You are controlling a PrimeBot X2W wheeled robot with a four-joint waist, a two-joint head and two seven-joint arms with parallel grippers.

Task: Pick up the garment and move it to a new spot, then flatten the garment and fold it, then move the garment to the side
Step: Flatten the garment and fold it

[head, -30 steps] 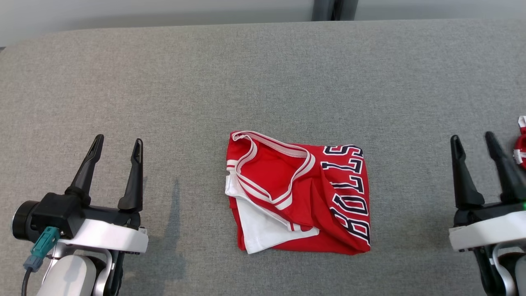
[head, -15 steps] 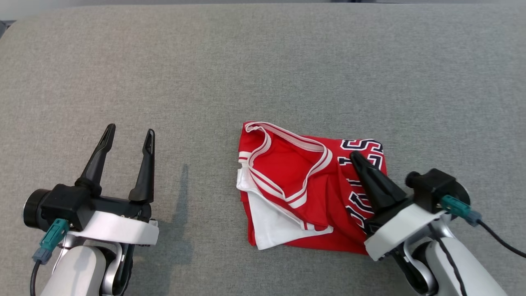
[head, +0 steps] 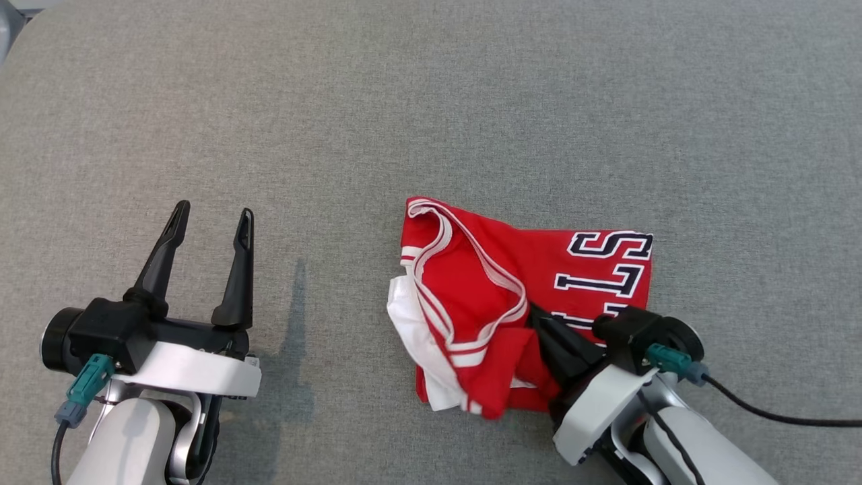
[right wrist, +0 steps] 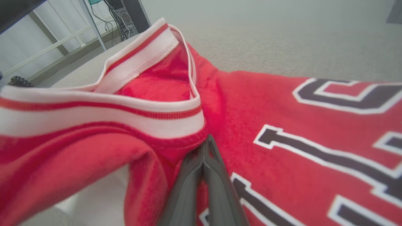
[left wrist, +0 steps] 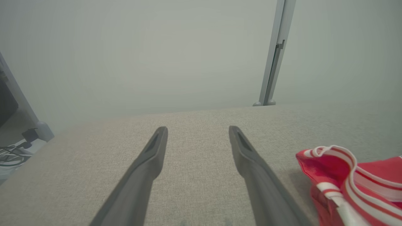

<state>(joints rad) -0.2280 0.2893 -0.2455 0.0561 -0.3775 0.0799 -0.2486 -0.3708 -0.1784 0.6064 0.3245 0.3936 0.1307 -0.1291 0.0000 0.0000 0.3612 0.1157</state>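
The garment (head: pixel 592 266) is a red jersey with white trim and dark lettering, lying crumpled on the grey cloth surface (head: pixel 431 101) right of centre. My right gripper (head: pixel 533 311) reaches in from the lower right and is shut on a fold of the garment just below the striped trim; the cloth bunches up around its fingers. In the right wrist view the two fingers meet at the right gripper (right wrist: pixel 205 139), pinching the red fabric of the garment (right wrist: pixel 282 106). My left gripper (head: pixel 214 212) stands open over bare surface to the left, apart from the garment. The left gripper (left wrist: pixel 196 130) holds nothing; the garment (left wrist: pixel 345 185) lies to its right.
The grey surface ends at a rounded corner (head: pixel 10 30) at the far left. Beyond its far edge stands a pale post (left wrist: pixel 276 53) against a wall. Cables (left wrist: pixel 12 153) lie on the floor at the left.
The head camera has tilted down. My right gripper swung in from the right edge onto the garment and shut on it, and the cloth near it has bunched. The left gripper stayed open.
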